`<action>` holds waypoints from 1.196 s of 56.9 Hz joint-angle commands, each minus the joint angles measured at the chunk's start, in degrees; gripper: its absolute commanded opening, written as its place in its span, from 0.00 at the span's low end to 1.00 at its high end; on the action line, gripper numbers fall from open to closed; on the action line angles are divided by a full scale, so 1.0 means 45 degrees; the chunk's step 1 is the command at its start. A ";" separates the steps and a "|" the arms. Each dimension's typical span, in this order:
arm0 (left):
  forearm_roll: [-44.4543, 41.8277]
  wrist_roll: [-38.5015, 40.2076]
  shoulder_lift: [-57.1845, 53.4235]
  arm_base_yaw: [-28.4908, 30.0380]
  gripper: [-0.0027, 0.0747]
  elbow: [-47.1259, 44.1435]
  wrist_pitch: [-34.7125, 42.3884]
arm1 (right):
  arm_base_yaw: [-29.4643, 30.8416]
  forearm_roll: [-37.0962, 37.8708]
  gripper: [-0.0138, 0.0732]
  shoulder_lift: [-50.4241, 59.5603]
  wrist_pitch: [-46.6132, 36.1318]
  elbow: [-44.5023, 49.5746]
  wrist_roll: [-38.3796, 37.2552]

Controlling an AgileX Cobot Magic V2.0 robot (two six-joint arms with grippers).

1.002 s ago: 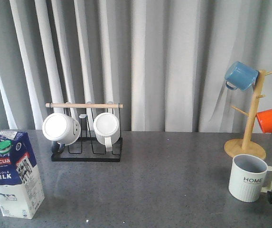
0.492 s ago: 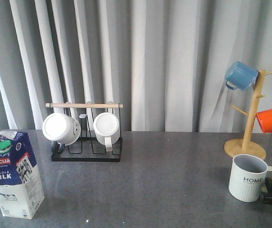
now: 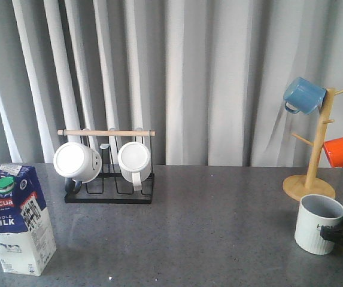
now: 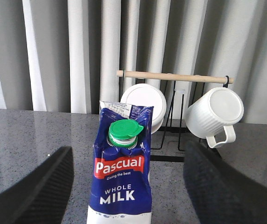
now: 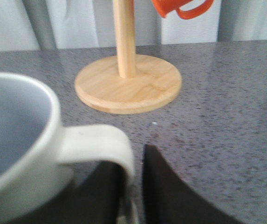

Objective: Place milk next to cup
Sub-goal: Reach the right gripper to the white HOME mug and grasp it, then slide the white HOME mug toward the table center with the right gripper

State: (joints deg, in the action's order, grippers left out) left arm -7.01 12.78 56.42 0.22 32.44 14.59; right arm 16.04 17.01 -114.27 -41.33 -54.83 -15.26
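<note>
So the milk (image 3: pixel 18 218) is standing upright at the far left of the counter (image 3: pixel 207 221), with the left claw (image 4: pixel 126 186) open and pointing at it, not touching. Way over on the right, the cup (image 3: pixel 319 224) sits by the wooden mug tree (image 3: pixel 315 158), and the right claw (image 5: pixel 133 186) is closing on its handle.

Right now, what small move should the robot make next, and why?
Probably finish closing the right pincer on the cup's handle. In the left wrist view the carton stands upright ahead of the left pincer's open fingers, ungrasped, far across the table from the cup, whose handle the right pincer is closing on.
</note>
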 commanded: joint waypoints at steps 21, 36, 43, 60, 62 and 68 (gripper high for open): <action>0.0077 0.0000 -0.0130 -0.0079 0.66 0.0443 0.1061 | -0.2455 0.2194 0.15 0.1839 0.0360 -0.0393 -0.3393; 0.0077 0.0000 -0.0130 -0.0079 0.66 0.0445 0.1073 | -0.6448 -0.2264 0.15 0.1753 0.1012 -0.0393 -0.0718; 0.0077 0.0000 -0.0130 -0.0079 0.66 0.0445 0.1061 | -0.7682 -0.6074 0.15 0.1461 0.0667 -0.0393 0.2122; 0.0077 0.0000 -0.0130 -0.0079 0.66 0.0445 0.1061 | -0.9388 -1.2506 0.15 0.0881 -0.1185 -0.0393 0.7415; 0.0077 0.0000 -0.0130 -0.0079 0.66 0.0445 0.1061 | -0.9437 -1.2413 0.15 0.0846 -0.1162 -0.0393 0.7474; 0.0077 0.0000 -0.0130 -0.0079 0.66 0.0445 0.1061 | -0.9465 -1.1970 0.16 0.0812 -0.0893 -0.0393 0.7534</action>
State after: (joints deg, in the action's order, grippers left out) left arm -7.01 12.78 56.42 0.22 32.44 14.59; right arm -26.47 -38.61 -113.10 -42.17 -55.02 16.87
